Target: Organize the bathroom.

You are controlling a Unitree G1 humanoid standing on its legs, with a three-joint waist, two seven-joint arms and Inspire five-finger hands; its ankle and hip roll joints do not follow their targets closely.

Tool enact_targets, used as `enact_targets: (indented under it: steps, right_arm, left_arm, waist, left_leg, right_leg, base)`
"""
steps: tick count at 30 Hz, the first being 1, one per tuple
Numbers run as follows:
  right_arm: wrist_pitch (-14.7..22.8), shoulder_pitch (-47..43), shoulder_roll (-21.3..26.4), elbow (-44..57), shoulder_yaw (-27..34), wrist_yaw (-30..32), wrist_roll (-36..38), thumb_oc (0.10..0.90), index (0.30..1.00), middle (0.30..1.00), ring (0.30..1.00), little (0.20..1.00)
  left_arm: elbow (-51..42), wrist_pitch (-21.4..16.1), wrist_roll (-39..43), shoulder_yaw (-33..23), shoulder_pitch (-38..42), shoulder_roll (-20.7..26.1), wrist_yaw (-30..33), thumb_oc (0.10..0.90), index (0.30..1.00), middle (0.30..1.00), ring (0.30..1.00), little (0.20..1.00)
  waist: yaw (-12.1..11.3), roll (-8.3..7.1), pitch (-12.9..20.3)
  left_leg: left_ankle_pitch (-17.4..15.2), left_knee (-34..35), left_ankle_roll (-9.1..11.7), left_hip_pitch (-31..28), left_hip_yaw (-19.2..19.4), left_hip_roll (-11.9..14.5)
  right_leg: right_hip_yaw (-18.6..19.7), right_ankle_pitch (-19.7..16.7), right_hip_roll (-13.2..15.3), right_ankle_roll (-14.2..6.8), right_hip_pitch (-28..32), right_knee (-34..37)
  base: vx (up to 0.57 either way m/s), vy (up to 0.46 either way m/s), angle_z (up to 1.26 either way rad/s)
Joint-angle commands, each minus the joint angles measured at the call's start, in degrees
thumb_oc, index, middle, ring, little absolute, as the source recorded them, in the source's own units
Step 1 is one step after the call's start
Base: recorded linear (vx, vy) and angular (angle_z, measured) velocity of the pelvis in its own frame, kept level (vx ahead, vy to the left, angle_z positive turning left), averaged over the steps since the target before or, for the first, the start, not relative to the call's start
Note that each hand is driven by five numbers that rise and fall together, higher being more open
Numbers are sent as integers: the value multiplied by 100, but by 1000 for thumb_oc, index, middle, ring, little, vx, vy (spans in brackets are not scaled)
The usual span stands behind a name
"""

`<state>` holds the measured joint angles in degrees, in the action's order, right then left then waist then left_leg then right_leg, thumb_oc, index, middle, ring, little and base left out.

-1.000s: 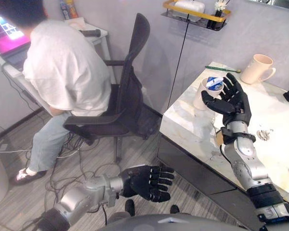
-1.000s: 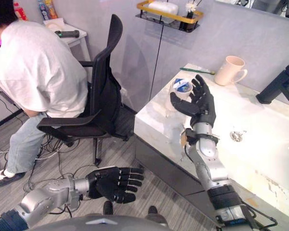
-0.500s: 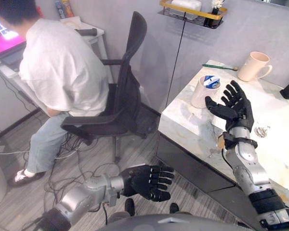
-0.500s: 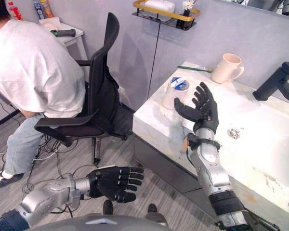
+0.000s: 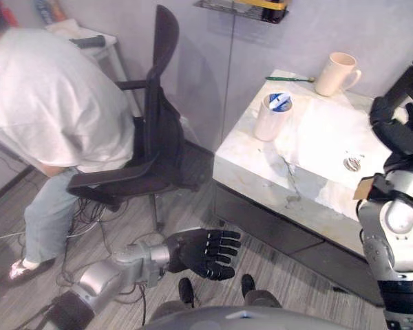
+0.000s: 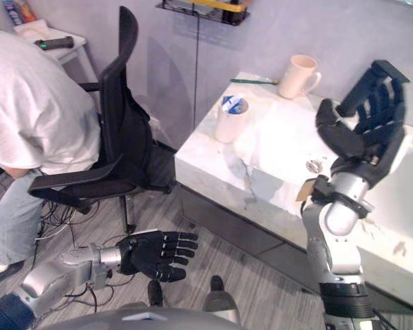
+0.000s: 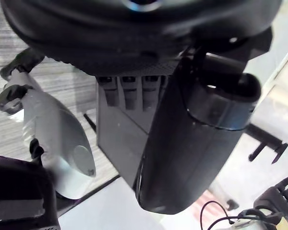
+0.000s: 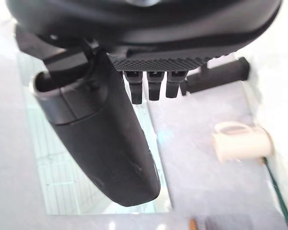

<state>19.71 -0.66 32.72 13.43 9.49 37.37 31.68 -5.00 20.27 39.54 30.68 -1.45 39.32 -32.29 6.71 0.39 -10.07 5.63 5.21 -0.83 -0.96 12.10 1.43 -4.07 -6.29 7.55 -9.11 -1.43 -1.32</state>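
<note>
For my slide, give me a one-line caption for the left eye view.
Right hand raised open above the sink counter, cup and mug untouched; left hand open over the floor.

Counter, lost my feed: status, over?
Both hands open, empty: right hand raised above counter, left hand low. Cup, mug untouched. Nothing blocking.

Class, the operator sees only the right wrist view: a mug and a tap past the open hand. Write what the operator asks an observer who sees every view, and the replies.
Operator: What else stands on the counter?
Observer: A white cup stands near a corner of the counter, with something blue in it.
Operator: Where is the left hand?
Observer: The left hand is low over the floor, its fingers straight, holding nothing.
</note>
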Motion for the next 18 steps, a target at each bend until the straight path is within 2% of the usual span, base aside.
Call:
enact_targets:
  steps: [1,4,5,7,8,9,10,12,13,14,15,17,18]
  right_arm:
    - [836,-543,707,522,554,550,-1028,800,900,900,900,900]
    - [688,-619,915,400,803,1360,-1708,800,900,900,900,900]
    - [476,-604,954,227,1031,2008,-2083,800,900,900,900,900]
    - [209,-548,942,37,1303,2576,-2513,800,900,900,900,900]
    - [107,-483,914,-12,1447,2723,-2461,800,900,900,900,900]
    - [-48,-402,877,-52,1576,2895,-2461,800,900,900,900,900]
    - [-289,-227,821,-184,1815,3265,-2496,800,900,900,900,900]
    - [-532,36,863,-437,2316,3899,-2525,800,900,900,900,900]
    - [-911,147,990,-553,2517,4084,-2763,800,900,900,900,900]
    - [-1000,182,1073,-594,2585,4106,-2847,800,900,900,900,900]
    - [-1421,279,1294,-680,2734,4061,-3128,800,900,900,900,900]
    - [-1817,389,1454,-731,2799,3781,-3068,800,900,900,900,900]
    - [-1857,414,1476,-782,2799,3708,-3031,800,900,900,900,900]
  left_arm:
    - [-200,-397,175,-142,331,-55,-486,800,900,900,900,900]
    - [-31,-591,200,-240,336,-79,-324,800,900,900,900,900]
    - [46,-712,290,-444,205,-105,-31,800,900,900,900,900]
    - [146,-992,236,-766,30,-161,455,800,900,900,900,900]
    - [185,-1130,196,-947,-33,-172,721,800,900,900,900,900]
    - [240,-1249,160,-1091,-77,-181,877,800,900,900,900,900]
    - [348,-1289,65,-1297,-99,-200,981,800,900,900,900,900]
    - [706,-1421,-109,-1479,-24,-260,1214,800,900,900,900,900]
    - [959,-1587,-223,-1495,54,-338,1396,800,900,900,900,900]
    - [1083,-1668,-270,-1490,78,-378,1457,800,900,900,900,900]
    - [1391,-1877,-408,-1471,115,-463,1530,800,900,900,900,900]
    - [1791,-2172,-486,-1513,61,-564,1632,800,900,900,900,900]
    - [1888,-2250,-556,-1555,39,-588,1624,800,900,900,900,900]
  waist:
    - [-35,82,319]
    - [-118,119,399]
    - [-211,39,492]
    - [-333,-66,596]
    - [-378,-114,656]
    - [-381,-132,651]
    - [-370,-157,650]
    - [-303,-179,578]
    - [-227,-192,500]
    - [-192,-198,467]
    - [-123,-208,377]
    - [-148,-263,294]
    - [-158,-289,282]
  left_leg:
    - [-478,-21,-355,-230,336,-261]
    - [-349,-21,-302,-51,632,-170]
    - [-332,-21,-285,136,924,-181]
    - [-289,-21,-267,317,1208,-210]
    - [-379,-21,-182,348,1162,-264]
    - [-210,-21,-137,436,1350,-217]
    - [-95,-21,14,514,1339,-173]
    - [137,-48,233,639,1232,-53]
    - [204,-104,292,654,1192,-30]
    - [222,-132,309,658,1176,-34]
    - [209,-297,349,718,1108,-11]
    - [173,-634,367,872,404,-19]
    - [97,-749,339,873,197,-28]
  right_leg:
    - [-697,-165,-183,-52,-399,-1225]
    - [-844,235,-361,-8,-151,-1459]
    - [-884,497,-442,-23,257,-1259]
    - [-896,694,-585,87,755,-734]
    - [-796,854,-615,105,993,-279]
    - [-833,836,-708,208,1078,65]
    - [-693,802,-821,295,1171,451]
    - [-588,630,-899,411,1036,632]
    - [-549,554,-916,464,942,632]
    - [-522,526,-923,484,911,632]
    - [-447,456,-921,526,865,632]
    - [-147,334,-867,594,792,632]
    - [-68,301,-838,612,765,632]
  base:
    - [-241,53,-51]
    - [-225,19,-46]
    - [-277,1,-60]
    - [-192,-40,-91]
    - [-169,-99,-104]
    - [-161,-139,-103]
    - [-258,-200,-72]
    - [-281,-163,-66]
    - [-263,-76,-51]
    - [-286,-38,-34]
    - [-244,-22,-25]
    - [-236,-9,-48]
    - [-236,19,-97]
